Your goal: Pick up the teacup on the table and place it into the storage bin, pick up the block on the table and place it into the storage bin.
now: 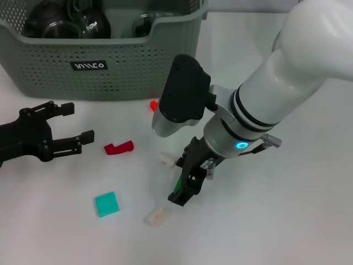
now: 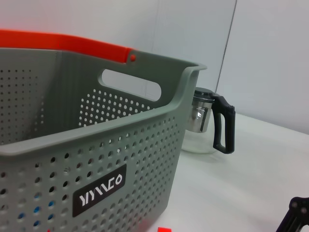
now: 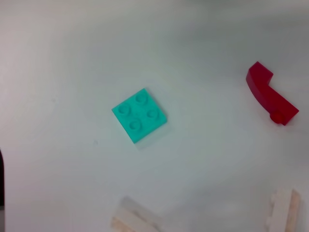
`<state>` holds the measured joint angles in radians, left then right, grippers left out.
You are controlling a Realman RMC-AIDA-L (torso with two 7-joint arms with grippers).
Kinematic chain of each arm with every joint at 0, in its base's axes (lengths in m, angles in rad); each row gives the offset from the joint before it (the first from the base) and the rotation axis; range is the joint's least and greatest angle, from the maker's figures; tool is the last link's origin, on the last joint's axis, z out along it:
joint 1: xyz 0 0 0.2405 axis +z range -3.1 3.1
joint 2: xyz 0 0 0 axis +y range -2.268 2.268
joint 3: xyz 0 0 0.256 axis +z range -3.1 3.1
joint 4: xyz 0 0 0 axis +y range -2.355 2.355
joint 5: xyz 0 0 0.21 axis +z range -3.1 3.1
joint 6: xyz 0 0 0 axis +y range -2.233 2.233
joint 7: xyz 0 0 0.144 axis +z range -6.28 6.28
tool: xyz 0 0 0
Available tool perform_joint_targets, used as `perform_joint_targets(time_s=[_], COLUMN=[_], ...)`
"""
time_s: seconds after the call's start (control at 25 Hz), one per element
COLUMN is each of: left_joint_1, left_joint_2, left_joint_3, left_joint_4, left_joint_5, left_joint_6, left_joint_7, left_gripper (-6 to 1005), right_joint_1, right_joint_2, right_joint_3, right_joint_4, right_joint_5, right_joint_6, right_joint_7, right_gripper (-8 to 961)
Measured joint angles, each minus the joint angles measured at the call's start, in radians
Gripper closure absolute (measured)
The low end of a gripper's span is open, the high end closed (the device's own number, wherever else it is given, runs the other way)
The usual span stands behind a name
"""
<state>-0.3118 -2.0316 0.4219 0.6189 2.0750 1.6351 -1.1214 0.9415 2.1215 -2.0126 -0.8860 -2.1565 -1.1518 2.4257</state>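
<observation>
The grey-green storage bin (image 1: pixel 110 66) stands at the back left, and it fills the left wrist view (image 2: pixel 96 159). Dark glass vessels (image 1: pixel 83 22) lie inside it; no teacup shows on the table. Several blocks lie on the white table: a red curved block (image 1: pixel 118 147) (image 3: pixel 269 99), a teal square block (image 1: pixel 106 203) (image 3: pixel 140 115), a cream block (image 1: pixel 158 215) and a white block (image 1: pixel 167 159). My right gripper (image 1: pixel 183 190) points down at the table between them, open. My left gripper (image 1: pixel 78 121) rests open at the left.
A small orange-red block (image 1: pixel 154 104) lies against the bin's front wall. A glass pot with a black handle (image 2: pixel 212 126) stands beyond the bin's end. An orange bar (image 2: pixel 63 46) shows above the bin's far rim.
</observation>
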Motion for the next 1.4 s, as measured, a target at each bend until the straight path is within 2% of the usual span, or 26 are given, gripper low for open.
perform_joint_targets(time_s=[0.2,0.4,0.6,0.72,0.96,1.12,1.28,1.4], left_joint_1=[0.0,0.0,0.0,0.0,0.0,0.002,0.007,0.009], left_joint_2=[-0.001,-0.002,-0.002,-0.002,-0.002,0.001,0.003,0.004], left_joint_3=[0.0,-0.001,0.0,0.0,-0.004,-0.005,-0.009,-0.01], left_joint_4=[-0.001,-0.002,-0.002,-0.002,-0.002,0.001,0.004,0.004], left_joint_5=[0.0,0.001,0.001,0.001,0.001,0.0,0.0,0.0], left_joint_6=[0.0,0.0,0.0,0.0,0.0,0.007,0.005,0.0], left_joint_7=[0.0,0.0,0.0,0.0,0.0,-0.001,-0.001,0.0], left_gripper=[127,127,127,128,128,128,128,128], right_joint_1=[-0.002,-0.005,-0.007,-0.006,-0.007,-0.025,-0.057,-0.031], right_joint_2=[0.0,0.0,0.0,-0.002,-0.007,-0.018,-0.019,-0.019], right_joint_3=[-0.007,-0.01,-0.012,-0.012,-0.01,0.047,0.197,0.304], right_joint_4=[0.001,0.001,0.001,-0.001,-0.013,-0.11,-0.324,-0.446], right_joint_5=[0.0,0.0,0.0,0.001,0.001,-0.014,-0.096,-0.125], right_joint_6=[0.001,0.002,0.012,0.014,-0.004,-0.105,-0.266,-0.346], right_joint_7=[0.014,0.016,0.027,0.04,0.04,0.058,0.102,0.128], right_gripper=[21,222,380,404,521,521,521,520])
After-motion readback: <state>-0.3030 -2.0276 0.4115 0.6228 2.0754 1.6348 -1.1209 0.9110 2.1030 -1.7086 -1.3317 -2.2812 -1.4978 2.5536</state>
